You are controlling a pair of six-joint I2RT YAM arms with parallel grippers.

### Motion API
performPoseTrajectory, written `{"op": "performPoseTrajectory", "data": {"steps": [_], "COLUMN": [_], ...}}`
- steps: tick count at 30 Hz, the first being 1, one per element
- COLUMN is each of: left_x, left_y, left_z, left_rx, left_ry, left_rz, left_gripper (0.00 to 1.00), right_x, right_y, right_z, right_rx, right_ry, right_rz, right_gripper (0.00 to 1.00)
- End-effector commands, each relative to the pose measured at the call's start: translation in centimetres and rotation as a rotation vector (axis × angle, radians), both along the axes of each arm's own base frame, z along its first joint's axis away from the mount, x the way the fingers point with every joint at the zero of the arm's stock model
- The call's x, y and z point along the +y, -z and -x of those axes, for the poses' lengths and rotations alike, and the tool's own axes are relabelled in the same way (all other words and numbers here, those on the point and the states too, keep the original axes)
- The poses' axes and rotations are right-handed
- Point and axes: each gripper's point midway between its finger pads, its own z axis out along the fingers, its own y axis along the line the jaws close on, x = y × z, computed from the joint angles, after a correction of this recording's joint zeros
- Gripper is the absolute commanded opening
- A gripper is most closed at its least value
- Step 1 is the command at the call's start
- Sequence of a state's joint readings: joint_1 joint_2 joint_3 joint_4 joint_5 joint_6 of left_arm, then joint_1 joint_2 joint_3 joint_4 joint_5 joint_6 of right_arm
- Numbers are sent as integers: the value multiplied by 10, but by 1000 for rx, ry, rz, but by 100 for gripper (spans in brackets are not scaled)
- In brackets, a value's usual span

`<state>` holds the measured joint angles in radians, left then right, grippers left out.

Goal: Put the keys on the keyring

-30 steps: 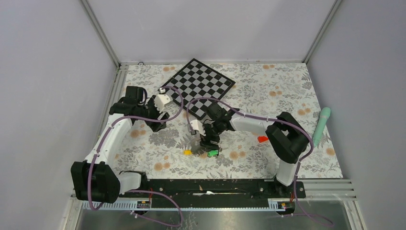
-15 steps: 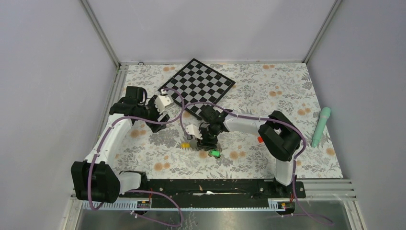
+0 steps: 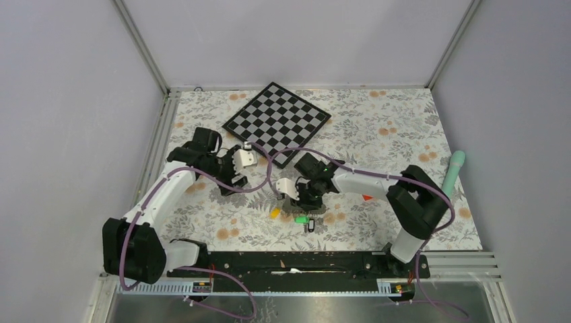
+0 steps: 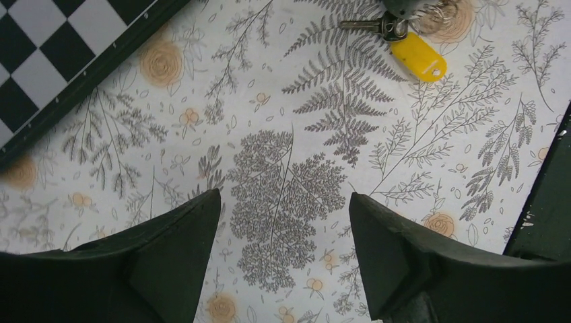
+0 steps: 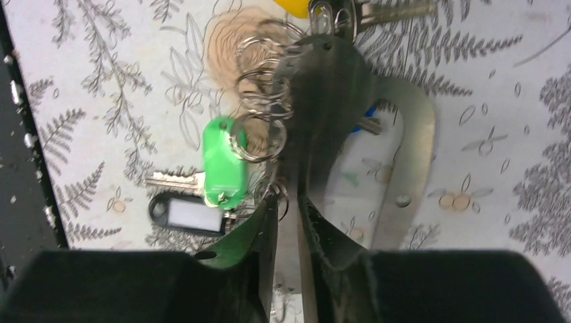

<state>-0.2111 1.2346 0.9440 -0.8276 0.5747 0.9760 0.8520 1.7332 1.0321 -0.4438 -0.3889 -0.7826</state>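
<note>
The bench [image 3: 377, 134] is covered in a pale cloth printed with grey ferns and orange flowers. A black-and-white checkerboard [image 3: 277, 120] lies skewed at its far middle, a mint-green cylinder [image 3: 454, 169] lies near the right edge, and a small orange-red piece [image 3: 368, 197] sits right of centre. Near the front middle a yellow-tagged key [image 4: 417, 55], a green-tagged key [image 5: 223, 165] and a black-framed white tag [image 5: 185, 213] lie close around the grey keyring [image 5: 411, 134]; whether the keyring rests flat on the cloth cannot be told

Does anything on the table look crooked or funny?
Yes. The checkerboard lies turned cornerwise at the far edge of the table, not square with it. The keyring is pinched in the right hand, with small rings bunched along one end; whether it rests flat on the cloth cannot be told. Nothing looks spilled or broken.
</note>
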Motion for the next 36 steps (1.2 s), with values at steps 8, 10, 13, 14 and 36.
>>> {"op": "performPoseTrajectory", "data": {"steps": [8, 10, 13, 14, 36], "left_x": [-49, -57, -70, -75, -132], "left_y": [-3, -1, 4, 5, 81], "left_z": [-5, -4, -3, 0, 29], "left_rx": [-7, -1, -3, 3, -28], "left_ry": [208, 223, 236, 252, 849], "left_rz": [119, 123, 127, 125, -225], "left_gripper": [74, 74, 74, 74, 74], "right_x": [-28, -32, -37, -40, -100], "right_y": [-35, -36, -41, -44, -87], "right_z": [-24, -26, -28, -29, -41], "right_rx": [-127, -126, -115, -117, -225], "right_ry": [139, 155, 185, 199, 438], "right_rz": [-70, -74, -104, -113, -246], "right_gripper": [11, 10, 12, 13, 25]}}
